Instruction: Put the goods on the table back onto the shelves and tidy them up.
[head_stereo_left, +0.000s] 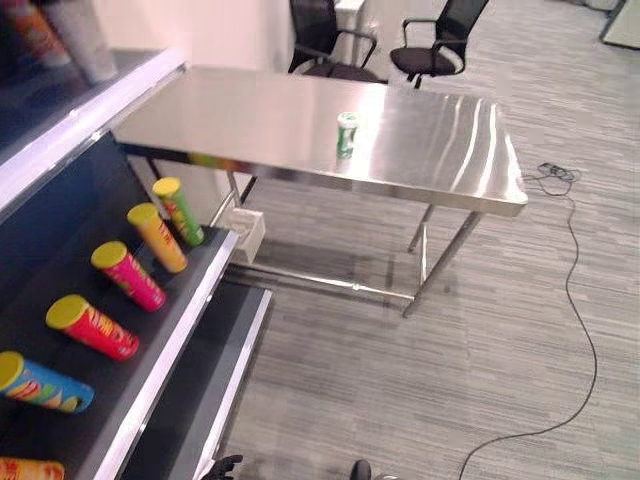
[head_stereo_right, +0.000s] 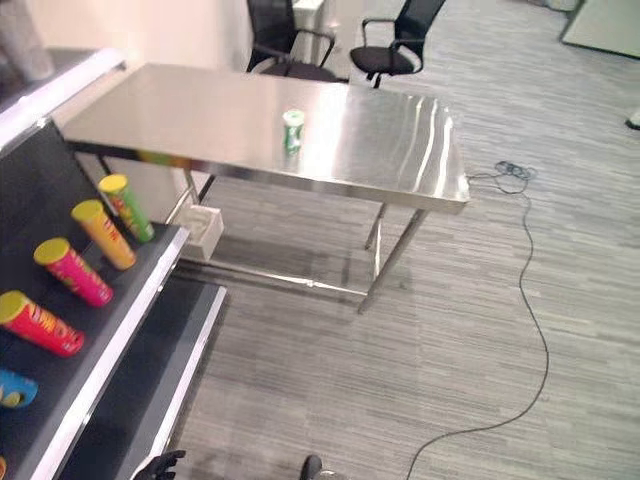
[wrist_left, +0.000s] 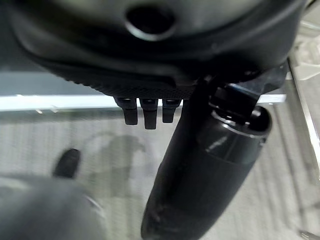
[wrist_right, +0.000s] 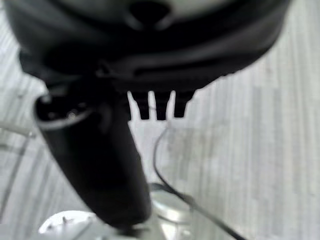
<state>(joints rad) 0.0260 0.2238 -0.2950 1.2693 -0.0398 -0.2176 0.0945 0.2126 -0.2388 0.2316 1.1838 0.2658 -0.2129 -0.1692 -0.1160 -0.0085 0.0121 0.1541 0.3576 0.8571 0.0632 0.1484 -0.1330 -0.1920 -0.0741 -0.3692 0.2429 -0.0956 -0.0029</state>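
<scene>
Both hands hang empty over the grey floor, away from any goods: the left hand shows its fingers straight and slack with the thumb jutting out, and the right hand looks the same, holding nothing.

Only one item remains to be fetched, a small green-and-white can standing upright near the middle of the steel table, closer to its near edge. Nothing else rests on that tabletop. To the robot's left stands the shelf, where tubes stand upright in a row, lids on top: a green tube, an orange tube, a pink tube, a red tube and a blue tube. Two office chairs stand beyond the table.

By my reading, the step in hand is the approach, with no reach begun. The next move calls for stepping nearer the table, since the can sits well apart from either hand, then raising a hand to close around it.
</scene>
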